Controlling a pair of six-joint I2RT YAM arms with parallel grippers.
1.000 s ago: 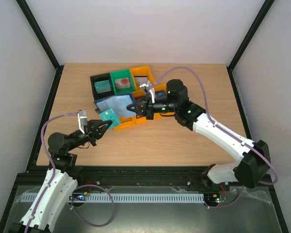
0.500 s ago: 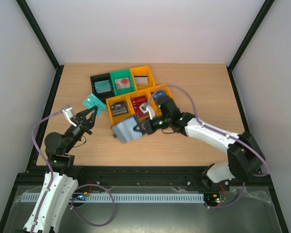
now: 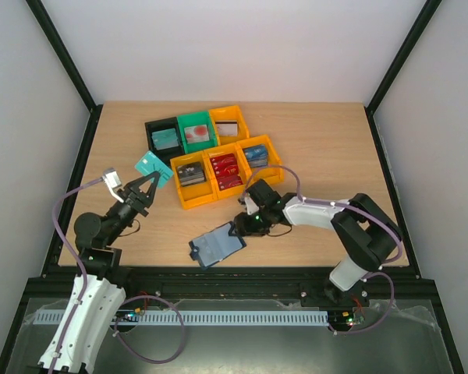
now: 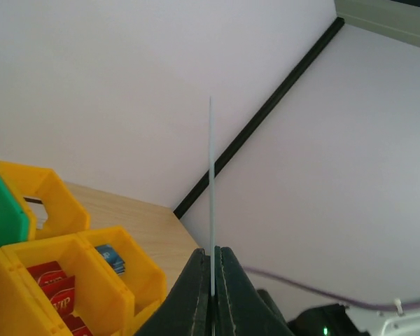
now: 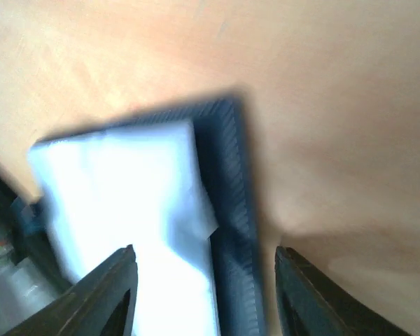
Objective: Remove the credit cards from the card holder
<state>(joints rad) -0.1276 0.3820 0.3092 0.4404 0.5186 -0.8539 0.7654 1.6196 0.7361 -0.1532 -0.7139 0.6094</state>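
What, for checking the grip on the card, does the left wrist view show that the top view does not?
Left wrist only: the card edge-on, a thin line pinched in the shut left gripper.
Top only: the card's teal face, the open card holder flat on the table, the right gripper open at its end, and the black bin.
Both: the held card, and the orange bins with red cards and blue cards.
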